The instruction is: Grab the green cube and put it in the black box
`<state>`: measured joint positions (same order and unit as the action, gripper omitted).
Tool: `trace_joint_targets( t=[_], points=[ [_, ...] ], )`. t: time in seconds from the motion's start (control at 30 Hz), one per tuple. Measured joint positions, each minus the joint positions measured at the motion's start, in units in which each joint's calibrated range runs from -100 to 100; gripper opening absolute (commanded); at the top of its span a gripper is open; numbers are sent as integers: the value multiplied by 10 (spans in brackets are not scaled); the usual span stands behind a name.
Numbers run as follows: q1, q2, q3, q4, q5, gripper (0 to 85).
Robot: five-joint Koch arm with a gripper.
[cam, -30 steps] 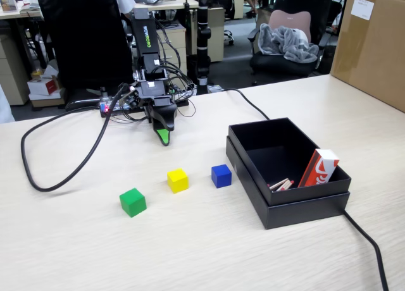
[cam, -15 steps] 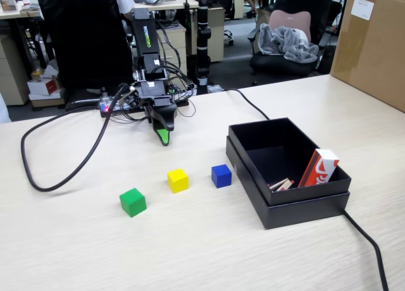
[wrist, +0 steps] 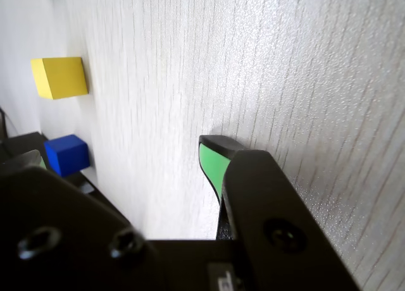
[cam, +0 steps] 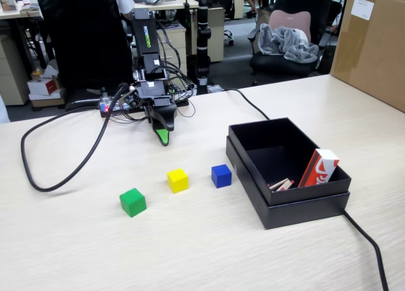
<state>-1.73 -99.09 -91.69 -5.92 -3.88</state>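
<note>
No change from 0.5 s ago: the gripper (cam: 164, 139) remains parked tip-down near the arm base, jaws apart, holding nothing. The green cube (cam: 133, 202) sits on the table (cam: 190, 247) (left of the yellow cube (cam: 178, 180)), well apart from the black box (cam: 286, 171).

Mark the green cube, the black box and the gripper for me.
green cube (cam: 133, 202): fixed view, its middle.
black box (cam: 297, 209): fixed view, near outer wall.
gripper (cam: 163, 136): fixed view, green-padded tip.
</note>
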Motion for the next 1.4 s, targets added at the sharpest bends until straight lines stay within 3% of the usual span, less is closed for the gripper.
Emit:
trace_joint_targets(
  t=[0.43, 0.7, 0.77, 0.93, 1.4],
  points=[
    [-3, 0, 20, -24, 0, 485],
    [-20, 16, 215, -347, -3, 475],
    [-26, 26, 251, -379, -9, 475],
    [-56, 166, 436, -441, -47, 473],
    [-92, 610, 771, -444, -101, 475]
  ],
)
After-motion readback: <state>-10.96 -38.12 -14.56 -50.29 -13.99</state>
